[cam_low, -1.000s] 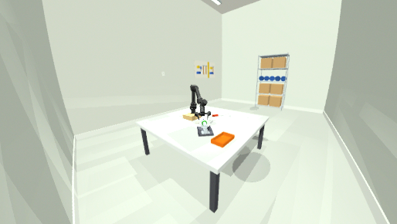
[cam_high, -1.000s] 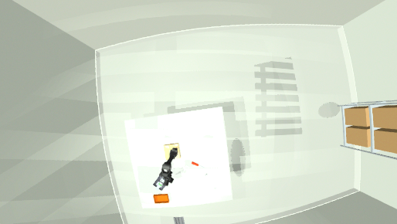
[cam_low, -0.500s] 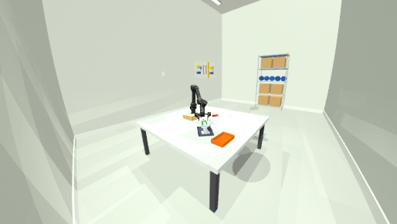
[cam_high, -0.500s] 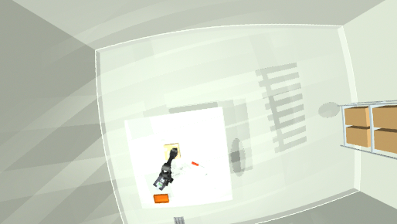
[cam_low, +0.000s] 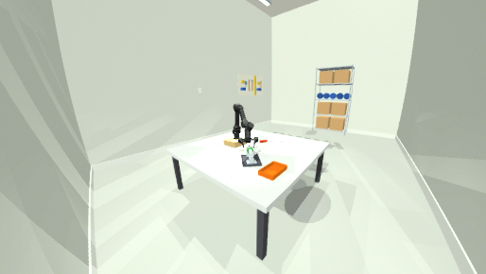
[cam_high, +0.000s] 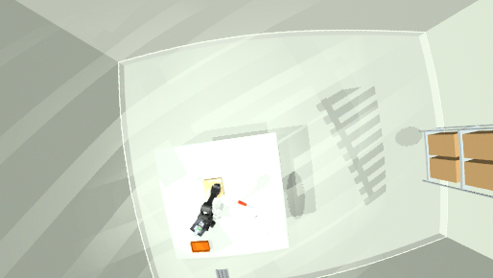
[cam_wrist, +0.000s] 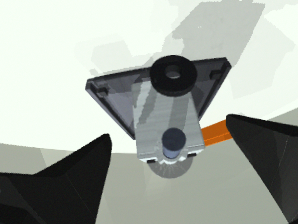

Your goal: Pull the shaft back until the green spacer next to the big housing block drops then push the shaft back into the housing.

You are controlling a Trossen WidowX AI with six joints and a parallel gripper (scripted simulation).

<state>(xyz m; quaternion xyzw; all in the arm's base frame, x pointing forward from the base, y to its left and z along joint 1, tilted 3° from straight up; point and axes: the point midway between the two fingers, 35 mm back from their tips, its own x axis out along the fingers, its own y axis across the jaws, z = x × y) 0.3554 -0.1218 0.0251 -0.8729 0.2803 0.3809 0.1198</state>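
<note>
The dark base plate carries a grey housing block on the table. A black ring with a centre hole shows at the block's upper end in the wrist view. A blue-grey round shaft end points toward the camera near the lower end, with a pale grey disc below it. A small green ring shows at the assembly in the exterior view; no green shows in the wrist view. My gripper is wide open and empty, its fingers on either side of the shaft end in view.
An orange tray lies beside the base plate. A tan block is by the arm's base. A small red object lies on the table. A shelf with boxes stands far off.
</note>
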